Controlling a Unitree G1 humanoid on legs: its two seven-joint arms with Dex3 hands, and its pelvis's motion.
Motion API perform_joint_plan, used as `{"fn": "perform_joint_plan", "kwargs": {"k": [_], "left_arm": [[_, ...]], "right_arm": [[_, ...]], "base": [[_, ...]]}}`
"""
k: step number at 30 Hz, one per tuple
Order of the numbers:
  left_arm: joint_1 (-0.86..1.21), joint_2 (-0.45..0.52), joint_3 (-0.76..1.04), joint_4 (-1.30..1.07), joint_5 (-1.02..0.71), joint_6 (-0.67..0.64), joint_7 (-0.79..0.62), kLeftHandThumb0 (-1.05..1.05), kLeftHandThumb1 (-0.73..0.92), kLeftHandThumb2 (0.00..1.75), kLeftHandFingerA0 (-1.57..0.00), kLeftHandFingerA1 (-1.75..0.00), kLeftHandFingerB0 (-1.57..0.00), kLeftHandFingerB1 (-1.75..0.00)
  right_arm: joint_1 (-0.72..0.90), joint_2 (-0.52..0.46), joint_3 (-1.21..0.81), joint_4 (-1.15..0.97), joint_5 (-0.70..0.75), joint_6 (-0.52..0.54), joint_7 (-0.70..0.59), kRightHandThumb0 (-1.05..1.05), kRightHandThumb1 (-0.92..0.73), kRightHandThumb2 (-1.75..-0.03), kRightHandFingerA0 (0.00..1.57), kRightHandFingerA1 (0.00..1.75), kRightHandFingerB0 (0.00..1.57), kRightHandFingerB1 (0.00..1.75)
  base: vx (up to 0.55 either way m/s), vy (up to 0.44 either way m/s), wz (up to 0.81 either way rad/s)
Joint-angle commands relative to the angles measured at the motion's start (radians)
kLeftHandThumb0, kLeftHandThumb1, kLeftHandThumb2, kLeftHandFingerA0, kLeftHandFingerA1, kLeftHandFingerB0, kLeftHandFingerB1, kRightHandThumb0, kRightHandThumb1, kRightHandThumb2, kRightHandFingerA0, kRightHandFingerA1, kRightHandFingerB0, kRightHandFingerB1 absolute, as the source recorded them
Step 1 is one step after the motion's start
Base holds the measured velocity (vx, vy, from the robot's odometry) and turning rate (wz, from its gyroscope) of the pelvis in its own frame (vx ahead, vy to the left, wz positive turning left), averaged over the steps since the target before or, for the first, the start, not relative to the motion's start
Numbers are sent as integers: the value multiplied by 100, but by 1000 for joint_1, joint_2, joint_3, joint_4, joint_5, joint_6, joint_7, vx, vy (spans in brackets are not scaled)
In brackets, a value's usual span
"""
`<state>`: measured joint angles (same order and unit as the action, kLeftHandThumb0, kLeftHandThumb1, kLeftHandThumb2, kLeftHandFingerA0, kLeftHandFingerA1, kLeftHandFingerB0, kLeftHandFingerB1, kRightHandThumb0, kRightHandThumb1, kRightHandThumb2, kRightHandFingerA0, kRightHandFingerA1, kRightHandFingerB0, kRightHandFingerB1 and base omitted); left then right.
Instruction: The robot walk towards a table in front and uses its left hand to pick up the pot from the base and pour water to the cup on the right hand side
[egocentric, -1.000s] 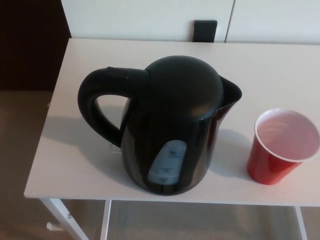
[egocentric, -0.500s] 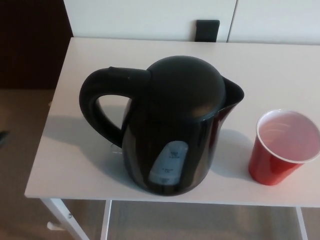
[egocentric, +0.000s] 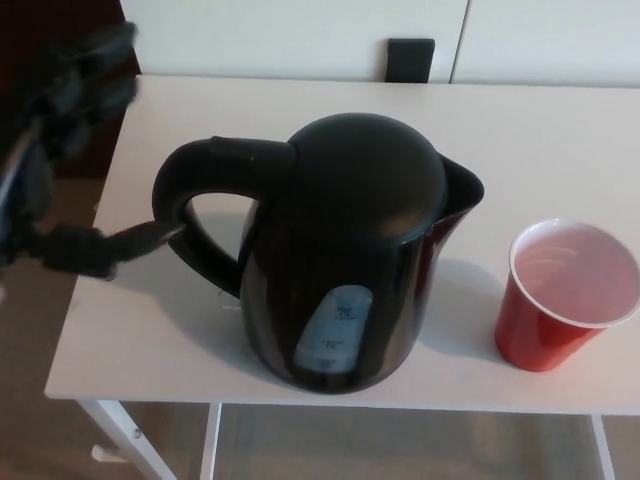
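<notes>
White table, pale wall behind. Left hand blurred, fingers spread, empty, just left of black electric kettle; its handle faces the hand. Red cup far right.

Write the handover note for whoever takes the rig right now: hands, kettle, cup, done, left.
Left hand: at the table's left edge, blurred, fingers apart, one fingertip reaching the handle of the pot; nothing gripped yet.
Right hand: not in view.
Pot: black kettle, upright mid-table, lid closed, spout toward the cup. The base under it cannot be seen.
Cup: red, upright, to the right of the pot and apart from it.
Table: white.
Done: the robot stands at the table and the left hand has reached the handle.
Left: close on the handle, lift, pour into the cup.
</notes>
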<state>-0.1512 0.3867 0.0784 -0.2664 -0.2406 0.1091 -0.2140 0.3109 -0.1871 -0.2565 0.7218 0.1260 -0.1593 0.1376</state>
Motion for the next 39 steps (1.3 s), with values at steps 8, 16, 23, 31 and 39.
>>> {"fn": "perform_joint_plan", "kwargs": {"k": [8,16,23,31,39], "left_arm": [[-25,-36,-63,-13,88,198,61,-20,14,76,-14,-55,-10,-53],[-33,-59,-44,-18,80,215,49,-19,17,77,-14,-55,-10,-53],[-33,-72,-39,-26,97,210,53,-19,18,78,-17,-56,-13,-54],[-68,-98,-66,-18,185,212,116,-42,34,62,-42,-54,-33,-46],[-60,-133,-100,-12,265,212,173,-43,34,64,-46,-57,-36,-49]], "right_arm": [[-14,-6,-13,-2,9,39,-5,-11,-41,-86,36,57,21,50],[-6,-3,-9,-48,6,68,-13,-11,-42,-87,40,59,23,51],[-11,-2,-9,-52,5,78,-14,-10,-43,-87,38,58,22,51],[-12,0,-3,-105,1,118,-20,-13,-42,-86,34,57,22,51],[-33,-4,-3,-65,-2,98,-19,-13,-42,-87,44,61,22,51]], "base": [[0,0,0],[0,0,0],[0,0,0],[0,0,0],[0,0,0]]}}
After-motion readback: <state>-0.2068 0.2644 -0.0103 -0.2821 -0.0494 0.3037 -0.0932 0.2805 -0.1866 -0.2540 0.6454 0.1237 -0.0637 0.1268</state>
